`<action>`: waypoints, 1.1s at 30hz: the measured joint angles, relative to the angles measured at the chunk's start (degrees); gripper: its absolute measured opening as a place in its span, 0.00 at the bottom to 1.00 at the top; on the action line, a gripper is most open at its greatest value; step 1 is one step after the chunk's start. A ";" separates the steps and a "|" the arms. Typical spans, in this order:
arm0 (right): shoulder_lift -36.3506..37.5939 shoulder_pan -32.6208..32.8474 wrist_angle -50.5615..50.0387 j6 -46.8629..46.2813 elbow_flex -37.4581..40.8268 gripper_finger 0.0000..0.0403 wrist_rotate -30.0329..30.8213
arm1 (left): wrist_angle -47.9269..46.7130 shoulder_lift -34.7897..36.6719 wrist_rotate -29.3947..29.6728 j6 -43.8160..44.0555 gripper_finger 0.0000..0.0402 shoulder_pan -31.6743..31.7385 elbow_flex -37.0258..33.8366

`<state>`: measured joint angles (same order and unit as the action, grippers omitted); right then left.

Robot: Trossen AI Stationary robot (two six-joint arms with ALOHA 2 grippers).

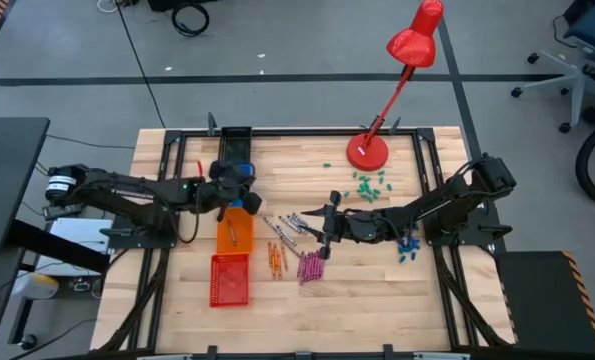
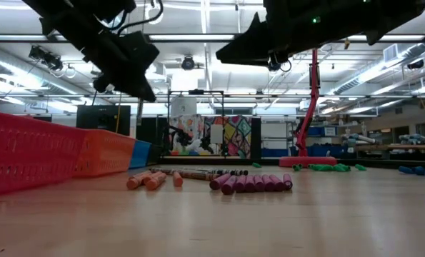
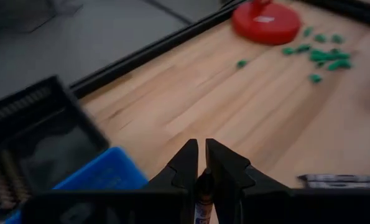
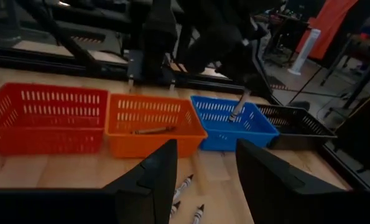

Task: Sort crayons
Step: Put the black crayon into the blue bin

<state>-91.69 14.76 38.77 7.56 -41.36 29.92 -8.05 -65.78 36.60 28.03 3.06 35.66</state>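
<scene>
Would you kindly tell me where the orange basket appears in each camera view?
High view: the orange basket sits left of centre.
Low view: it is at left, mid-height.
Left wrist view: not in it.
Right wrist view: near the centre.
Landmark: the red basket adjoins it in those three views.

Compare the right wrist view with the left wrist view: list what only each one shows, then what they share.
Only the right wrist view: the red basket, the orange basket with one crayon inside, and the open right gripper.
Only the left wrist view: the red lamp base, scattered green bits, and the left gripper shut on a crayon.
Both: the blue basket, the black basket, the wooden table.
</scene>
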 joint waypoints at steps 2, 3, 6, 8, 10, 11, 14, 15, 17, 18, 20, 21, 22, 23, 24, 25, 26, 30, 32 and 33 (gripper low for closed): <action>0.10 0.04 0.06 0.17 0.00 0.42 0.01 | -1.41 0.24 -0.04 0.46 0.10 1.13 0.18; 0.10 0.02 -0.10 0.34 0.00 0.42 -0.01 | -3.48 0.84 -0.26 0.48 0.10 1.85 0.54; 0.10 -0.35 -1.12 0.35 0.00 0.42 -0.01 | -8.98 1.07 -2.58 1.63 0.10 4.81 2.83; 0.10 -0.63 -1.05 0.11 0.00 0.42 -0.03 | -12.51 1.08 -4.19 2.15 0.10 6.90 3.13; 0.10 -0.76 -1.04 -0.08 0.00 0.42 -0.08 | -14.02 0.27 -6.29 2.59 0.10 9.18 3.15; 0.10 -0.75 -0.88 -0.09 0.00 0.42 -0.16 | -14.76 -0.31 -7.69 2.87 0.10 10.24 3.17; 0.10 -0.70 -0.68 -0.10 0.00 0.42 -0.39 | -16.51 -2.23 -11.45 3.52 0.10 12.82 3.17; 0.10 -0.64 -0.68 -0.11 0.00 0.42 -0.41 | -16.57 -2.95 -12.74 3.52 0.10 13.46 3.17; 0.10 -0.64 -0.68 -0.09 0.00 0.42 -0.38 | -16.62 -4.72 -15.34 3.58 0.10 14.35 3.17; 0.10 -0.66 -0.68 -0.09 0.00 0.42 -0.38 | -17.09 -5.49 -16.32 3.84 0.10 14.66 3.17; 0.10 -0.66 -0.68 -0.07 0.00 0.42 -0.36 | -17.21 -7.02 -17.35 4.30 0.10 14.90 3.17; 0.10 -0.66 -0.67 -0.05 0.00 0.42 -0.38 | -17.78 -7.62 -17.86 4.72 0.10 14.92 3.17; 0.10 -0.66 -0.67 -0.06 0.00 0.42 -0.38 | -18.29 -8.25 -18.15 5.16 0.10 14.90 3.17; 0.10 -0.65 -0.67 -0.07 0.00 0.42 -0.38 | -18.47 -8.81 -18.68 5.44 0.10 14.90 3.17; 0.10 -0.66 -0.66 -0.07 0.00 0.42 -0.38 | -18.75 -9.27 -19.15 5.69 0.10 14.90 3.17; 0.12 -0.66 -0.61 -0.09 0.00 0.42 -0.47 | -18.87 -9.71 -19.41 5.93 0.10 14.87 3.17; 0.12 -0.66 -0.59 -0.09 0.00 0.42 -0.77 | -19.18 -10.03 -19.45 6.43 0.10 14.83 3.17; 0.16 -0.59 -0.30 -0.27 0.00 0.42 -1.12 | -20.09 -10.29 -19.50 7.13 0.10 14.83 3.17; 0.16 -0.59 -0.38 -0.32 0.00 0.42 -1.13 | -20.15 -10.29 -19.50 7.15 0.10 14.83 3.17; 0.16 -0.61 -0.55 -0.37 0.00 0.42 -1.13 | -20.16 -10.29 -19.50 7.15 0.10 14.81 3.17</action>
<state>-91.53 14.15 38.21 7.19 -41.36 28.80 -28.21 -76.07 17.10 35.18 17.86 38.83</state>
